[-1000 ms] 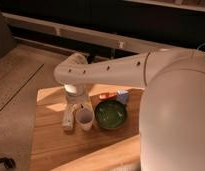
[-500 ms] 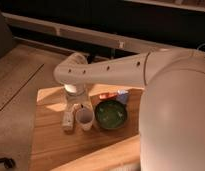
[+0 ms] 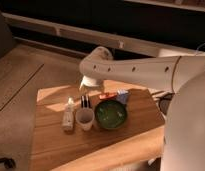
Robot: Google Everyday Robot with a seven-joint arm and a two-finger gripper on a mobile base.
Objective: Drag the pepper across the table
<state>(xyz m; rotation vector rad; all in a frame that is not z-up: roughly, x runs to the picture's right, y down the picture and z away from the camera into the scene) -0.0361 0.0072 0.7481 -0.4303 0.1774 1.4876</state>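
Observation:
The pepper [image 3: 106, 95] is a small red-orange piece lying on the wooden table [image 3: 53, 145], just behind the green bowl [image 3: 111, 114]. My gripper [image 3: 85, 102] hangs from the white arm [image 3: 131, 70], which reaches in from the right. It is over the table, just left of the pepper and behind a white cup [image 3: 85, 119]. I cannot tell whether it touches the pepper.
A blue-and-white packet [image 3: 122, 95] lies right of the pepper. A white bottle [image 3: 69, 115] lies left of the cup. My white body fills the right side. The table's left and front edges drop to the floor.
The arm's wrist end has shifted to the right, and the gripper with it, slightly toward the pepper. The objects on the table stay where they were.

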